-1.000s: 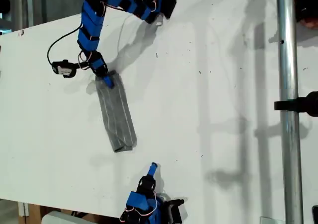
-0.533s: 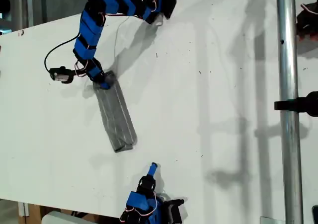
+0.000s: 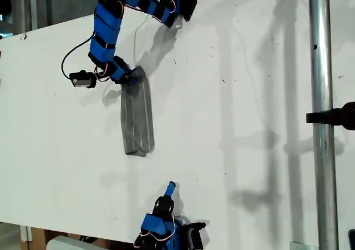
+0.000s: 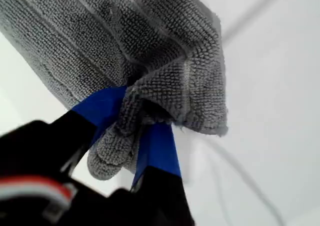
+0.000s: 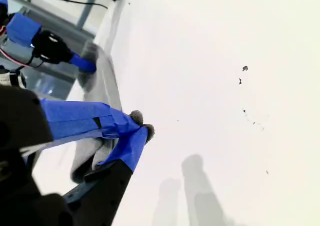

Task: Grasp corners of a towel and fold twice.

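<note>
My first gripper [image 3: 128, 77] pinches the towel [image 3: 137, 120] at its twelve-o'clock end on the white table [image 3: 233, 56]; my second gripper [image 3: 170, 189], jaws together, holds nothing.

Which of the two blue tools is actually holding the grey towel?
My first tool, at the exterior view's top, is shut on the towel; its wrist view shows cloth bunched between its jaws. My second tool, at the bottom edge, is shut and clear of it.
</note>
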